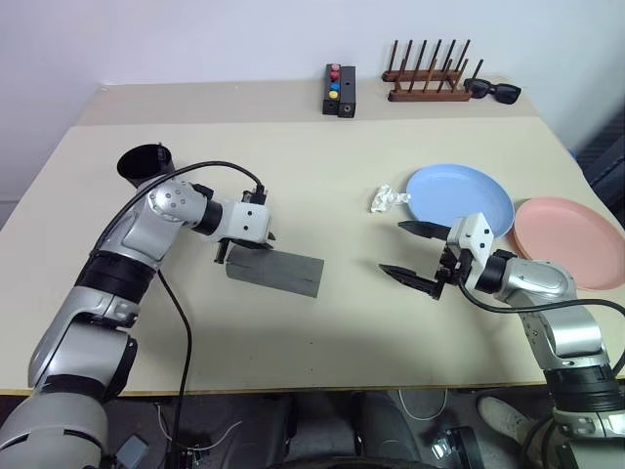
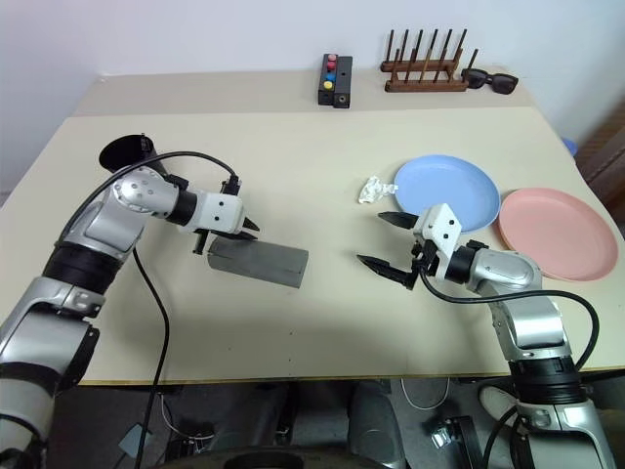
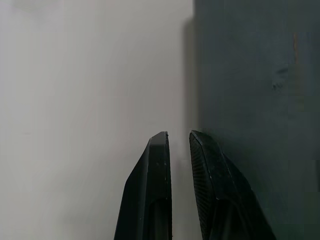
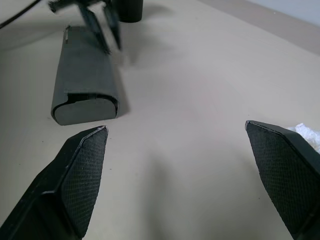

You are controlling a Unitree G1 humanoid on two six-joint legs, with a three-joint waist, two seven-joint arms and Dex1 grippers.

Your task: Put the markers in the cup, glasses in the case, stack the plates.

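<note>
The grey case [image 1: 283, 273] lies flat on the table, left of centre. My left gripper [image 3: 179, 136] hovers at the case's left end, shut, with nothing between its fingers. My right gripper [image 1: 392, 246] hangs wide open and empty above the table, right of the case and pointing towards it. The black cup [image 1: 146, 162] stands behind my left arm. The light blue plate [image 1: 459, 199] and the pink plate [image 1: 566, 240] lie side by side at the right, edges close. The markers are hidden from view.
A crumpled white scrap [image 1: 389, 198] lies just left of the blue plate. Along the back stand a black box with coloured buttons [image 1: 339, 90], a wooden peg rack [image 1: 428, 80] and chunky black sunglasses [image 1: 493, 91]. A black cable [image 1: 181, 322] hangs from my left arm.
</note>
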